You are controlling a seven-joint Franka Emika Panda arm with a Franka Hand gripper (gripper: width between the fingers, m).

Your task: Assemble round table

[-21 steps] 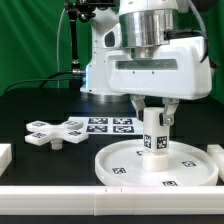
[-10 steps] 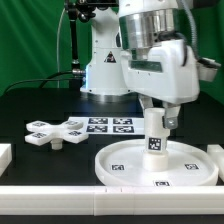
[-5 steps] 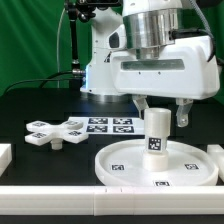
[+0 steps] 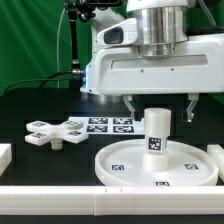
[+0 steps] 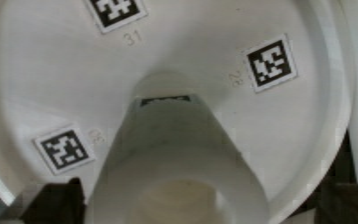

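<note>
The short thick cylinder (image 4: 156, 136) stands upright in the middle of the large round rimmed disc (image 4: 120, 168) at the front. My gripper (image 4: 160, 109) is open just above the cylinder's top, with one finger (image 4: 131, 105) on each side, clear of it. The cross-shaped piece (image 4: 55, 132) lies flat on the black table toward the exterior view's left. In the wrist view I look down the cylinder (image 5: 190, 150) onto the disc (image 5: 51, 70) and its tags. My gripper (image 5: 201, 208) straddles the cylinder top, and dark fingers (image 5: 55, 205) show at both corners.
The marker board (image 4: 108, 125) lies flat behind the disc. The arm's white base (image 4: 100, 62) stands at the back. White blocks sit at the front left (image 4: 4, 155) and front right (image 4: 215, 153). A white ledge (image 4: 90, 205) runs along the front.
My gripper was shut on the cylinder, turned about it, then opened and let go. It has stayed at the same height, and the fingers now stand wide apart. The cylinder stays upright on the disc.
</note>
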